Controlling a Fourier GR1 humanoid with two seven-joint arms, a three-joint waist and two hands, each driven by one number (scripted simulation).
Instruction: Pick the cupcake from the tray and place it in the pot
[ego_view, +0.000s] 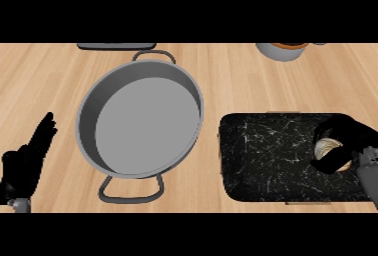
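I see the cupcake (330, 148) on the black tray (273, 160), far over by the tray's right side. Only a pale, round bit of it shows. The rest is hidden by my right hand (347, 145).

I think the cupcake is light and soft. The top would squash or smear if I squeezed it there. The paper wrapper around the bottom is the better place to hold, from the sides, low down. It may also tip over easily, so I would keep it standing up when I carry it.

My right hand is curled round the cupcake, fingers and thumb wrapped on its sides. It looks like I have hold of it, but the cupcake looks to be down on the tray, not up in the air. I cannot see just where the fingers press, because the hand covers most of it.

My left hand (28, 160) rests by the left edge with its fingers straight and up. It holds nothing.

The pot (111, 95) sits to the left of the tray, just beside it. It is wide and has nothing in it, so I judge there is lots of room to set the cupcake down inside.
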